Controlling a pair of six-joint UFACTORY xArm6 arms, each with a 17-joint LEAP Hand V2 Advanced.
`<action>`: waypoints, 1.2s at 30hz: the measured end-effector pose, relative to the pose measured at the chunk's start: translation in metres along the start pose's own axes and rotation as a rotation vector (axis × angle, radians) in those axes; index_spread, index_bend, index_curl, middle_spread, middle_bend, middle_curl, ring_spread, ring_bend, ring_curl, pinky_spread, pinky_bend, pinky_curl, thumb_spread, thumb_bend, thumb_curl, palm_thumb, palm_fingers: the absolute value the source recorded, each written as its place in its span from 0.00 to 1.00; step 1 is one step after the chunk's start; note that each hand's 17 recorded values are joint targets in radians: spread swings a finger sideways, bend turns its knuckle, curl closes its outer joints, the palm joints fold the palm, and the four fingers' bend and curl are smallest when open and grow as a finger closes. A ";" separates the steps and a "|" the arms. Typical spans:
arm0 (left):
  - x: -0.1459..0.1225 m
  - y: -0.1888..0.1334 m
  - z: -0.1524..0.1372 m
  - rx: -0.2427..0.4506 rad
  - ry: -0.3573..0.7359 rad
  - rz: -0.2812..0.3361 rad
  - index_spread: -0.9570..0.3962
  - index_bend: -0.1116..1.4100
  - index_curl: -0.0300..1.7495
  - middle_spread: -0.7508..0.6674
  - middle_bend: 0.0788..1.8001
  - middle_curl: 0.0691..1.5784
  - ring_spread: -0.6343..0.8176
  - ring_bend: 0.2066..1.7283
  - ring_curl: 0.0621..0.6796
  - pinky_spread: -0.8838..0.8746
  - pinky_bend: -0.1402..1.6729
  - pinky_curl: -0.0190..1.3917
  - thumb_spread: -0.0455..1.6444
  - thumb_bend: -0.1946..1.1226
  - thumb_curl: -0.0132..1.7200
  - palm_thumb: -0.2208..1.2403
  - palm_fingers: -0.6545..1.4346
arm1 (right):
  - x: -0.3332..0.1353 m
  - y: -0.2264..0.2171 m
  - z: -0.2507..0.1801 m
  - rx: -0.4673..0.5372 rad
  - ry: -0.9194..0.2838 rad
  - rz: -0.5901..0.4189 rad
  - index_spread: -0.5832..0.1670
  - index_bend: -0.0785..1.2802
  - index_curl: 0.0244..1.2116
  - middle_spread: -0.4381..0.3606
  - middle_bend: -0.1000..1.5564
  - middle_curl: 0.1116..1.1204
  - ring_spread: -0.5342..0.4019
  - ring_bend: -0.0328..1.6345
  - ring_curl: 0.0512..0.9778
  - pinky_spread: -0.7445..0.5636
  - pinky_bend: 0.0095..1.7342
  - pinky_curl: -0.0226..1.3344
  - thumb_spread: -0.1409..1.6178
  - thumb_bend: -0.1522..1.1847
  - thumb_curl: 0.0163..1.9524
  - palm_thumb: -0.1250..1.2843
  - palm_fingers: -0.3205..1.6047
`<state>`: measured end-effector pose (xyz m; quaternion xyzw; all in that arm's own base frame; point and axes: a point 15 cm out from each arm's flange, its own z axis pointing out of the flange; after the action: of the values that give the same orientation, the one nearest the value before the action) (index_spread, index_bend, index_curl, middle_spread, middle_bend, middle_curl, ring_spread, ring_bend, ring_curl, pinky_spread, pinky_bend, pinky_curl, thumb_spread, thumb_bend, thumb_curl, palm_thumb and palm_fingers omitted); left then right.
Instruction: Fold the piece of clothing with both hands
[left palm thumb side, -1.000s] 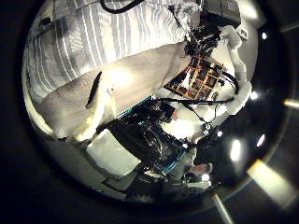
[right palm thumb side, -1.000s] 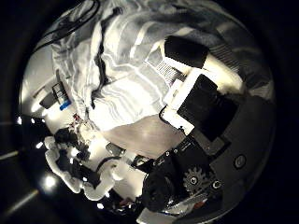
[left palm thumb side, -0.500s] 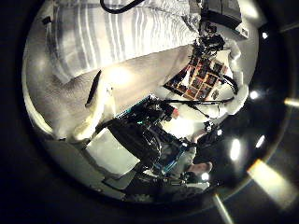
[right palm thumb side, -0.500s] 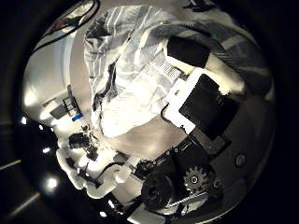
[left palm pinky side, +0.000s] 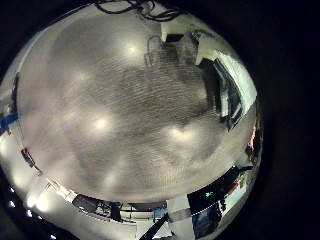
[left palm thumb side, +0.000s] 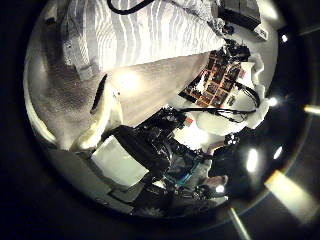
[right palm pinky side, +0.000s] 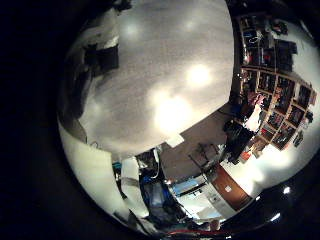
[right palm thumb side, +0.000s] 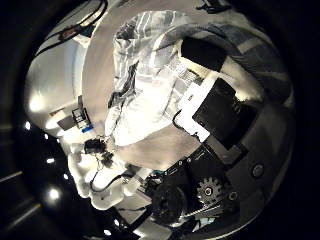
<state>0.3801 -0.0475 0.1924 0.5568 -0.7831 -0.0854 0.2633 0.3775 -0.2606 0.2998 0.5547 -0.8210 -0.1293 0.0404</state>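
A striped garment (left palm thumb side: 140, 35) hangs lifted above the table (left palm thumb side: 150, 90), clear of the left hand's fingers (left palm thumb side: 235, 14), which hold nothing. A folded corner of the garment (left palm thumb side: 78, 55) droops free. In the right thumb side view the same garment (right palm thumb side: 150, 75) is bunched and creased under the right hand's fingers (right palm thumb side: 205, 55), which pinch it against the palm body (right palm thumb side: 215, 110). The two little finger side views show mostly bare table (left palm pinky side: 120, 110) (right palm pinky side: 170, 70), with the room beyond at the edges.
An arm (right palm thumb side: 90, 185) of the other hand stands beyond the table in the right thumb side view, and another arm (left palm thumb side: 255, 85) shows in the left thumb side view. Shelves and clutter (right palm pinky side: 265, 90) lie past the table's edge.
The garment has drawn up toward the right hand, away from the left hand's fingers. It covers less of each thumb side view, looks more bunched at the right hand, and more bare table shows beneath it.
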 end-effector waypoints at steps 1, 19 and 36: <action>0.000 0.000 0.000 0.003 0.003 0.001 0.68 0.20 0.26 0.64 0.06 0.16 0.58 0.31 0.30 0.67 0.23 0.31 0.76 0.14 0.26 0.57 0.41 | -0.006 0.001 -0.004 0.005 0.003 -0.010 0.41 0.83 0.73 0.40 0.87 0.61 0.39 0.90 0.60 0.42 0.76 0.52 0.76 0.13 0.35 0.80 0.77; 0.010 0.005 -0.004 0.020 -0.008 0.014 0.69 0.20 0.26 0.64 0.06 0.16 0.58 0.31 0.29 0.67 0.23 0.30 0.76 0.14 0.26 0.57 0.41 | -0.214 0.060 -0.064 0.111 0.000 -0.362 0.42 0.84 0.73 0.40 0.88 0.59 0.39 0.90 0.60 0.41 0.74 0.56 0.76 0.11 0.38 0.80 0.77; -0.077 0.102 -0.098 0.201 -0.013 -0.177 0.69 0.19 0.25 0.63 0.07 0.18 0.54 0.32 0.29 0.66 0.22 0.29 0.75 0.14 0.26 0.56 0.44 | -0.498 0.147 0.086 -0.072 0.170 -0.782 0.42 0.84 0.73 0.40 0.88 0.59 0.39 0.90 0.60 0.41 0.72 0.58 0.76 0.11 0.39 0.80 0.77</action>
<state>0.3638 0.0759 0.2945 0.6467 -0.7373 -0.0329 0.1927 0.4166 0.2641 0.2934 0.8324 -0.5365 -0.1171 0.0753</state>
